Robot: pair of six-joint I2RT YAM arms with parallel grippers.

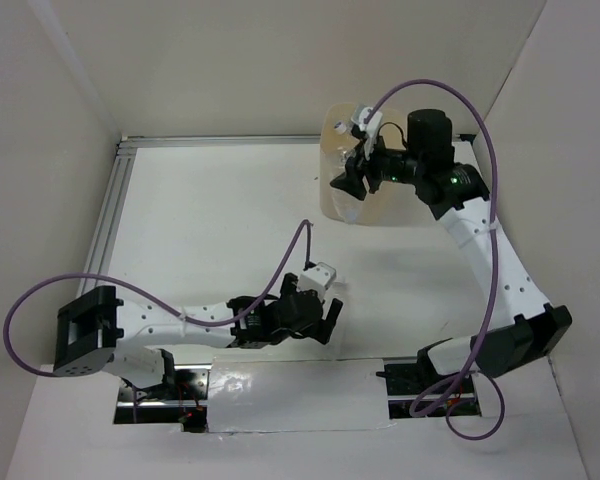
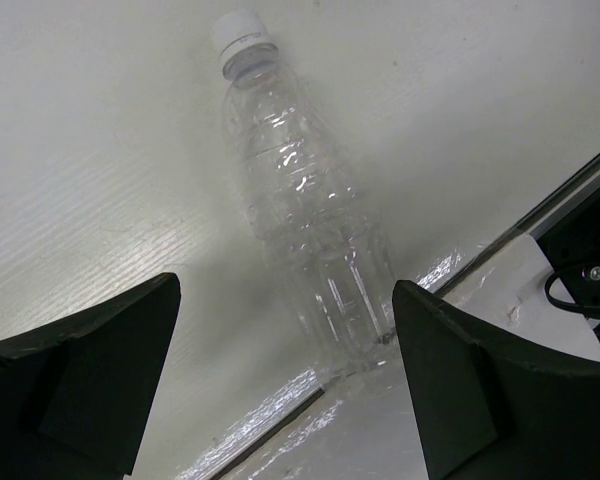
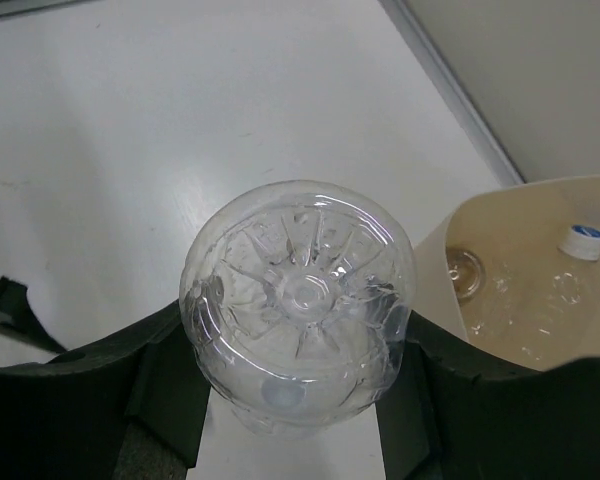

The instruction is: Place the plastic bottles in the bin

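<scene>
only the base of the bottle (image 3: 300, 300) shows between right fingers (image 3: 165, 390).

A white table (image 1: 210, 220) sits boxed in by plain pale walls (image 1: 280, 70), with a silver metal rail (image 1: 107, 205) running along its left and far edges and a glossy white sheet (image 1: 295, 395) lying flat across its near edge.

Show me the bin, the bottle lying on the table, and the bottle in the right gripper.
bin (image 3: 525, 215): right wrist view, bare inner wall.
lying bottle (image 2: 310, 215): left wrist view, mid body.
held bottle (image 3: 300, 295): right wrist view, base.
</scene>
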